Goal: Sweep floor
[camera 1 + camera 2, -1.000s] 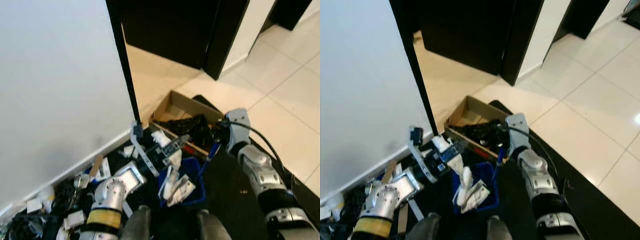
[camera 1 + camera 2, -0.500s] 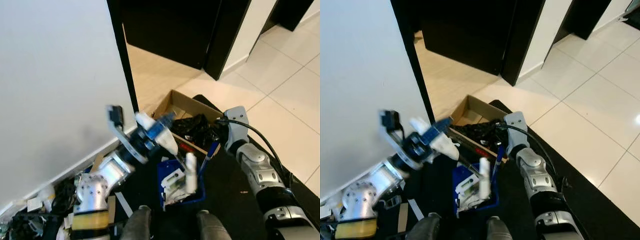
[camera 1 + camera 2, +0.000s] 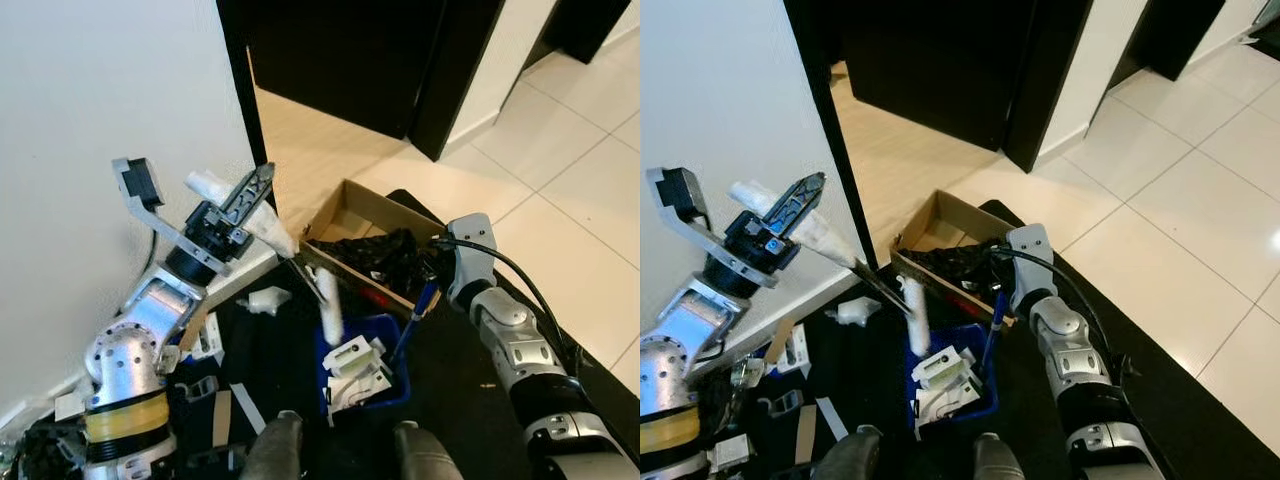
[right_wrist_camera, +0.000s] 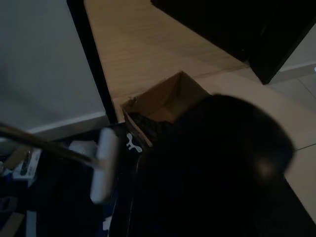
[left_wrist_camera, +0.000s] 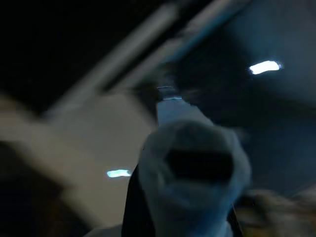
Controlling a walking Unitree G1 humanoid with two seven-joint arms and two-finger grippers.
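Observation:
My left gripper [image 3: 243, 203] is raised beside the white wall, shut on the white handle of a small brush. The brush's thin rod slants down to its white head [image 3: 328, 305], which hangs just above a blue dustpan [image 3: 372, 382]. The dustpan sits on the black mat and holds several white scraps [image 3: 356, 362]. Its blue handle [image 3: 412, 315] rises to my right gripper [image 3: 440, 275], which is shut on it in front of the cardboard box. The left wrist view is blurred, with the white handle [image 5: 190, 187] between the fingers. In the right wrist view the brush head [image 4: 103, 165] shows.
An open cardboard box [image 3: 352, 198] with black items stands behind the dustpan. A white scrap [image 3: 266, 298] and other litter [image 3: 205, 340] lie along the wall's base. A black door frame [image 3: 245, 110] edges the wall. Pale tiles [image 3: 580, 190] lie to the right; my feet [image 3: 275, 450] are below.
My left arm has swung up from low over the dustpan to beside the wall, lifting the brush head out of the pan. The right arm and dustpan have stayed put.

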